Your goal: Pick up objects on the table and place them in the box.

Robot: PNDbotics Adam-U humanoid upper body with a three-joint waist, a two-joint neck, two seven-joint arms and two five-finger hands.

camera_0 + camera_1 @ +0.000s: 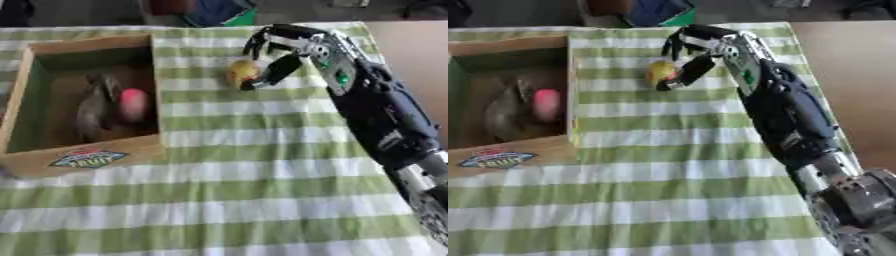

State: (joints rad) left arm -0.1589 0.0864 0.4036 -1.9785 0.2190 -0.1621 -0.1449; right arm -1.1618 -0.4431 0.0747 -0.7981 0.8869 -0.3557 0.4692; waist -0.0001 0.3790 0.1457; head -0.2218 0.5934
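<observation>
The only readable text is on the front wall of the cardboard box (83,159), where a colourful label (87,158) carries the word "FRUIT" in yellow capital letters on a dark blue band. Above this word the label has a small red part with some white writing, but it is too blurred to read. No numbers or other signs can be read anywhere else in the 2 views.

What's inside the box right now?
Inside the box lie a pink rounded object and a dark brownish object beside it, touching. Whatever sits under them is covered; the near wall hides the front floor.
</observation>
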